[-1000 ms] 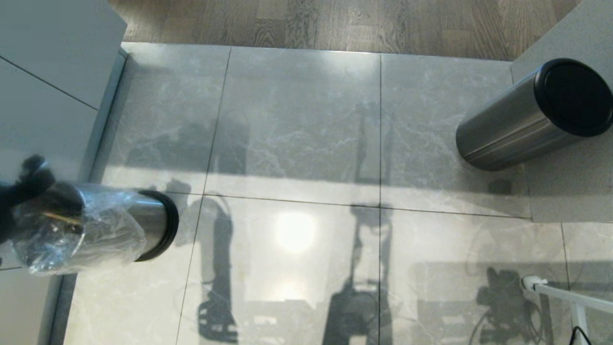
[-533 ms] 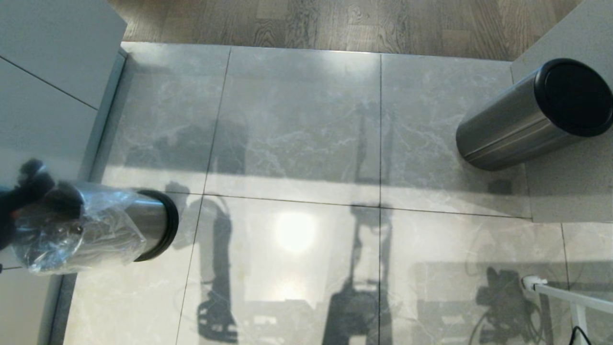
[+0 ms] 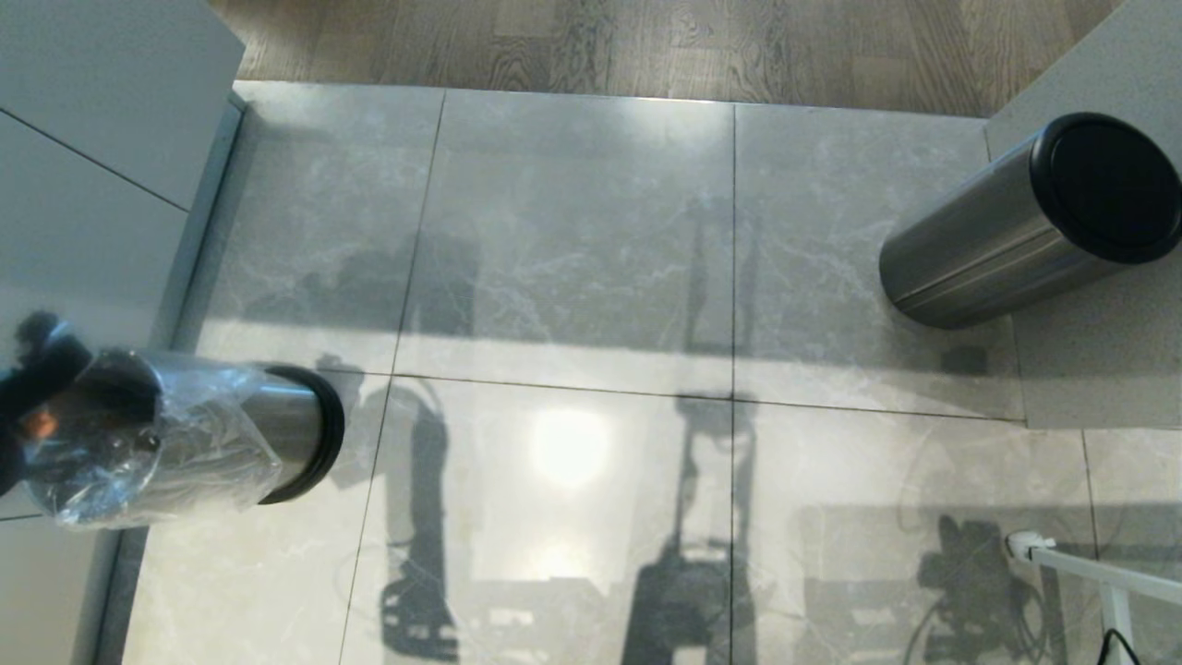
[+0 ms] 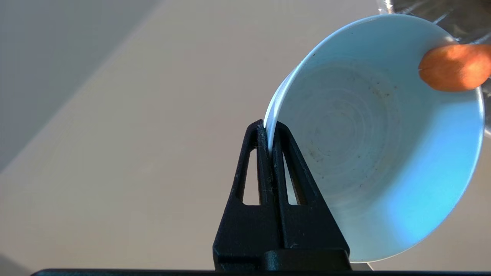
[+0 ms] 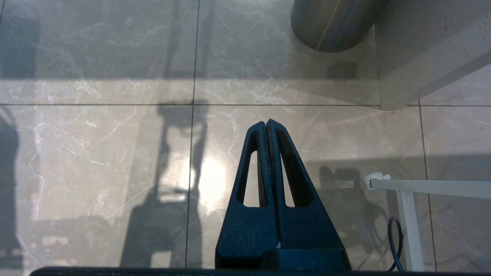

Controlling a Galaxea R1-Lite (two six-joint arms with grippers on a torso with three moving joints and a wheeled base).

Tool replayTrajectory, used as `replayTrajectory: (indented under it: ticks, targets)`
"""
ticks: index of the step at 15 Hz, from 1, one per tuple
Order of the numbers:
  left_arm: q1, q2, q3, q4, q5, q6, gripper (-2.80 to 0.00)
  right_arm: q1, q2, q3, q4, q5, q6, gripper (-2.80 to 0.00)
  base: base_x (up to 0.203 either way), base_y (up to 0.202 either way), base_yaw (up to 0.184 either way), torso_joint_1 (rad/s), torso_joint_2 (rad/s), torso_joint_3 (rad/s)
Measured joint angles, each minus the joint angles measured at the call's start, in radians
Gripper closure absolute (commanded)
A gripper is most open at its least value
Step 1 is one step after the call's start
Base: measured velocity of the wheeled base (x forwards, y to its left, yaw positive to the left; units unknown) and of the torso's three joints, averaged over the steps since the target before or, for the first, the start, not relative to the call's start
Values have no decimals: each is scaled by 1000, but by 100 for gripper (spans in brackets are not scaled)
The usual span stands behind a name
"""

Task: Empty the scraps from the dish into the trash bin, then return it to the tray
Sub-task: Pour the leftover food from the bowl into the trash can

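— Where's the dish right now?

— My left tool (image 4: 269, 138) is pinching the rim of the dish (image 4: 368, 153), one finger inside and one outside, with the pale blue bowl tipped steeply on its side. In the head view that tool (image 3: 37, 369) sits at about nine o'clock, right at the mouth of the trash bin (image 3: 185, 443).

— Anything left in the dish?

— One orange carrot round (image 4: 452, 67), lying at the far rim, at about one o'clock in the left wrist view. The rest of the inside is bare apart from a few dark specks. In the head view a spot of orange (image 3: 39, 423) shows at the bin's mouth, beside my tool.

— And the bin itself?

— Brushed steel, with a crinkled clear plastic liner (image 3: 138, 462) over its rim and a black base ring (image 3: 319, 434). It stands on the tiled floor (image 3: 572, 277) beside a pale cabinet (image 3: 92, 139). What's inside I cannot make out through the liner.

— Your other arm?

— My right tool (image 5: 267, 126) hangs idle over the floor, its fingers pressed together and holding nothing. A second steel cylinder with a flat black top (image 3: 1034, 217) stands at about two o'clock in the head view, well apart from the bin, and a white frame leg (image 5: 406, 191) is near my right tool.
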Motion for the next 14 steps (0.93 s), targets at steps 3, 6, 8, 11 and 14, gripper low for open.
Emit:
replayTrajectory:
  ticks: [3, 6, 8, 11, 14]
  targets:
    - [-2, -23, 10, -4, 5, 10, 0, 0, 0, 0, 0, 0, 0, 0, 0, 0, 0, 0, 0, 0]
    - [-4, -63, 18, 9, 36, 83, 0, 0, 0, 0, 0, 0, 0, 0, 0, 0, 0, 0, 0, 0]
    - [-17, -70, 18, 1, 50, 152, 0, 0, 0, 0, 0, 0, 0, 0, 0, 0, 0, 0, 0, 0]
    - [-34, -51, 27, -21, 49, 192, 0, 0, 0, 0, 0, 1, 0, 0, 0, 0, 0, 0, 0, 0]
    - [-48, -46, 34, -39, 50, 260, 0, 0, 0, 0, 0, 1, 0, 0, 0, 0, 0, 0, 0, 0]
